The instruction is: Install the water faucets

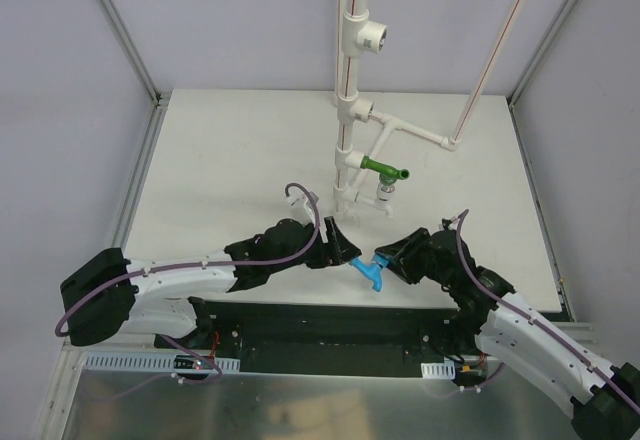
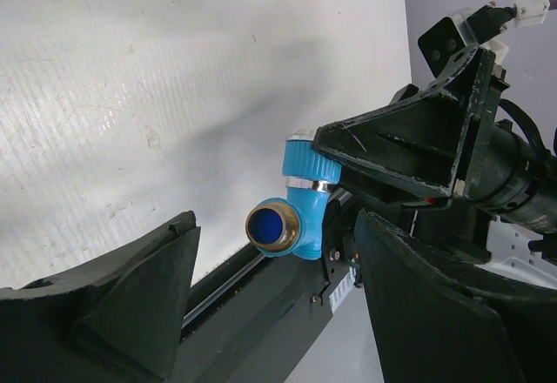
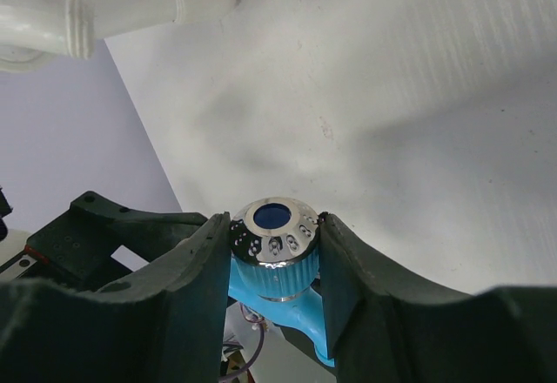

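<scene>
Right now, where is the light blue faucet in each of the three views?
Top external: light blue faucet low centre, at the right gripper's tip.
Left wrist: faucet at centre, round brass-rimmed opening toward camera.
Right wrist: faucet bottom centre, silver cap facing the camera.
Shared landmark: the right gripper clamped on it.

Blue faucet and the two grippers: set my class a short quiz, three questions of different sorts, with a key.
1. True or false: the green faucet lies in the left gripper.
2. The right gripper holds the blue faucet by its: A) spout; B) silver top; C) gold-rimmed inlet.
3. Fill in: the left gripper's jaws stand ____.
Key: 1 false, it sits on the white pipe stand; 2 B; 3 open.
</scene>
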